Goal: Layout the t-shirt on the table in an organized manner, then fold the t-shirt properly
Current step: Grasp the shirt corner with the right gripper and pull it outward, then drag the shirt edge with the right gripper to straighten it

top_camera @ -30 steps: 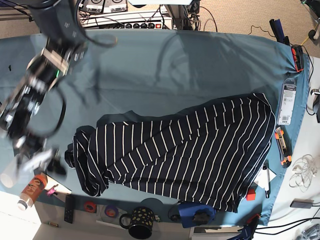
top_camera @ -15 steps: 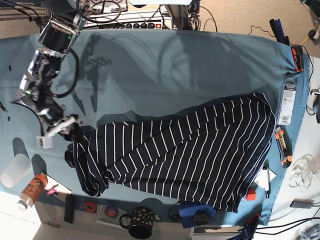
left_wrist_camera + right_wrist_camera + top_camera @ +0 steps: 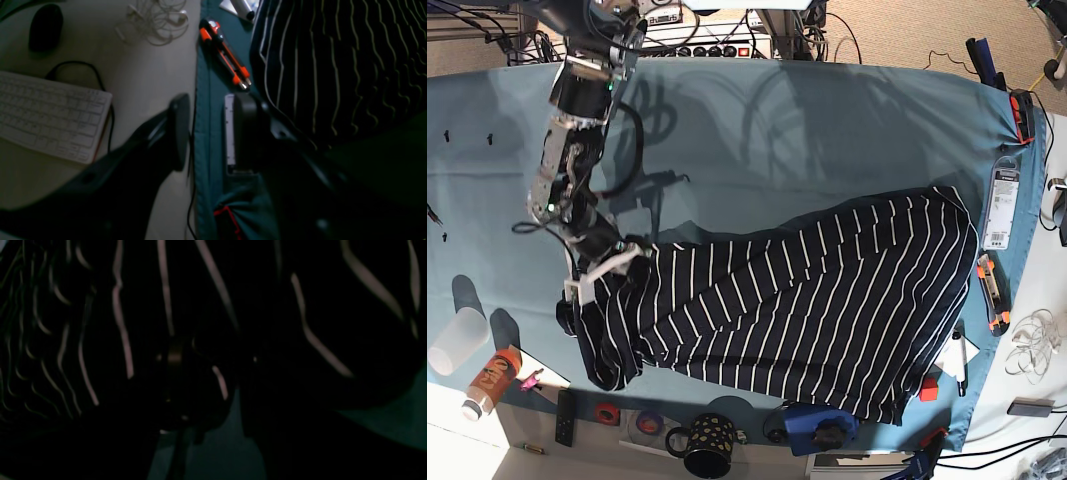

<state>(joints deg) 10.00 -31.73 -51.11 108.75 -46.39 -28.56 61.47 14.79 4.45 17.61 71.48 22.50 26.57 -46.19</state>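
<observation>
The right hand (image 3: 607, 268) sits spread on the bunched edge of the t-shirt (image 3: 827, 300); closing there may pinch several layers, dragging the shirt askew across the desk (image 3: 827, 130).

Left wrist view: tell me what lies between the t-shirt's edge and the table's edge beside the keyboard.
In the left wrist view, an orange-and-black utility knife lies on the teal table strip between the t-shirt and the table edge.

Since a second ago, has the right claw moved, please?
Yes. The right claw swung from beside the plastic cup onto the t-shirt edge.
</observation>
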